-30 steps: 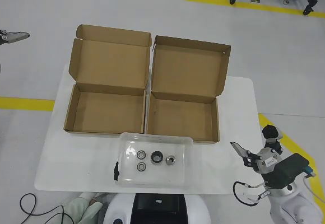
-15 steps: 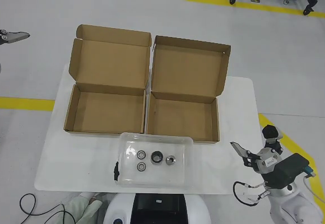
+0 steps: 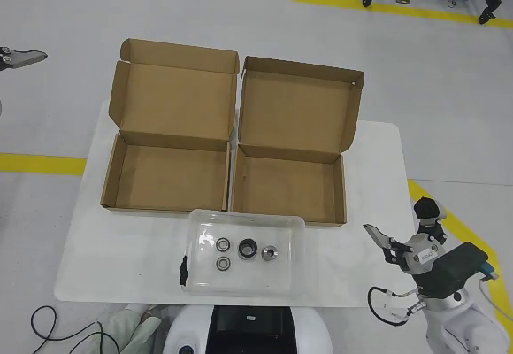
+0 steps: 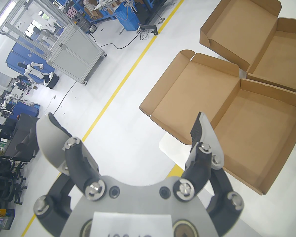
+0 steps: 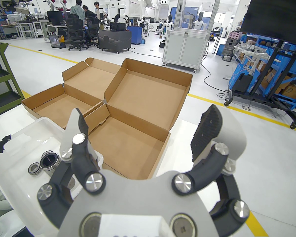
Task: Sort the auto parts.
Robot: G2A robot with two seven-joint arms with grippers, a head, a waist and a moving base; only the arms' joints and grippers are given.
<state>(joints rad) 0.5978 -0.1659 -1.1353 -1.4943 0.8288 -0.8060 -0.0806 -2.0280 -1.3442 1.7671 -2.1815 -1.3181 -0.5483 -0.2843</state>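
A clear plastic tray at the table's near edge holds several small auto parts: two silver bearings, a black ring and a metal piece. The right wrist view shows the bearings in that tray. Behind the tray two empty cardboard boxes stand open side by side, the left box and the right box. My left gripper hangs open off the table's far left corner, empty. My right gripper is open beside the table's near right corner, empty.
The white table has bare surface to the left and right of the tray. Both box lids stand folded back at the far side. A black tape strip sits on the tray's left wall. Yellow floor lines run past the table.
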